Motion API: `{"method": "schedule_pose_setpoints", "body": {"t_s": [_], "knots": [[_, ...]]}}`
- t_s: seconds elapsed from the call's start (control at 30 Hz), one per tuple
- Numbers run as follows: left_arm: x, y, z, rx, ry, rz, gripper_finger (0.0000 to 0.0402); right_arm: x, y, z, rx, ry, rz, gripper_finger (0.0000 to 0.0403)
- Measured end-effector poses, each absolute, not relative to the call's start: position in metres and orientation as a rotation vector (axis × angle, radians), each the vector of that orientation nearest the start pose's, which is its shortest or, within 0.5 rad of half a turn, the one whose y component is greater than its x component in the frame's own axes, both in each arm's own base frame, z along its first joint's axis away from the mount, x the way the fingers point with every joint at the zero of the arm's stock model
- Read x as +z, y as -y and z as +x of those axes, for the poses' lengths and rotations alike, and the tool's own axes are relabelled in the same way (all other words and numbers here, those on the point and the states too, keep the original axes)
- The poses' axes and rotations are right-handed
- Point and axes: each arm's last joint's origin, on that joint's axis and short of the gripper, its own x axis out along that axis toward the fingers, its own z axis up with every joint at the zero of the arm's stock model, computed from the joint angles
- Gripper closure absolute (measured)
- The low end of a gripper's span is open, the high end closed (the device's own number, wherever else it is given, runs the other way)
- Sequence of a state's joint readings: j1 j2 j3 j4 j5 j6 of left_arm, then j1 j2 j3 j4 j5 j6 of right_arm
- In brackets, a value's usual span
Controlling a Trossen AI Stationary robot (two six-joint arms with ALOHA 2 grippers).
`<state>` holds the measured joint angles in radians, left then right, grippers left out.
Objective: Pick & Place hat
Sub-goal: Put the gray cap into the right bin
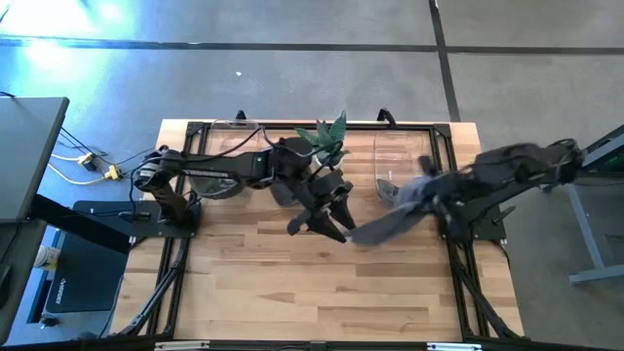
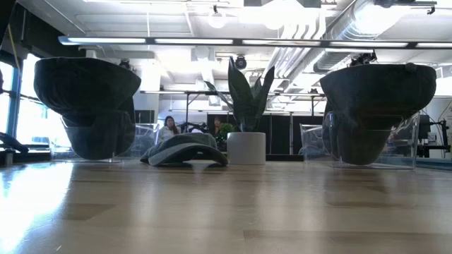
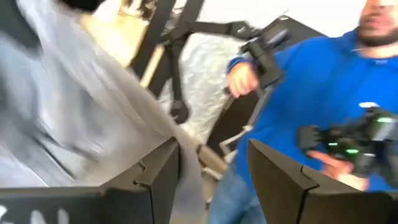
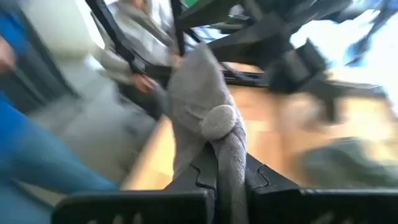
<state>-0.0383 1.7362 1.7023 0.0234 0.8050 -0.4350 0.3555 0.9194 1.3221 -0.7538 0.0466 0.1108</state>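
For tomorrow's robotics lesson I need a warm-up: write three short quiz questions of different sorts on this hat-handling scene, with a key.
1. True or false: the right gripper has its fingers shut on the grey hat.
2. Multiple choice: what stands at the far edge of the table between the two arms? A) a potted plant B) a kettle C) a stack of books
3. Fill in: in the left wrist view, the left gripper has its fingers ____.

Key
1. True; the hat's cloth runs down between the fingers.
2. A; the potted plant in a white pot.
3. Open; nothing sits between them.
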Motion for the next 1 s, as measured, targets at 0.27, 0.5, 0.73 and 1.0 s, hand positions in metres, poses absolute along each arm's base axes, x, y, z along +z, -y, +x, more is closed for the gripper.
{"method": "schedule_pose_setpoints", "body": {"t_s": [0.27,0.5,0.73,1.0], "knots": [[0.412,0.036,0.392,-0.766,-0.253,-0.431,0.0221,0.446,-0.014,0.109,0.001,-0.460,-0.297,0.0399],[0.412,0.036,0.392,-0.759,-0.251,-0.430,0.0221,0.428,0.005,0.112,-0.163,-0.572,-0.267,0.0399],[0.411,0.034,0.393,-0.723,-0.248,-0.413,0.0221,0.390,0.034,0.125,-0.319,-0.752,-0.357,0.0399],[0.411,0.034,0.393,-0.722,-0.245,-0.411,0.0221,0.365,0.070,0.132,-0.443,-0.793,-0.454,0.0398]]}}
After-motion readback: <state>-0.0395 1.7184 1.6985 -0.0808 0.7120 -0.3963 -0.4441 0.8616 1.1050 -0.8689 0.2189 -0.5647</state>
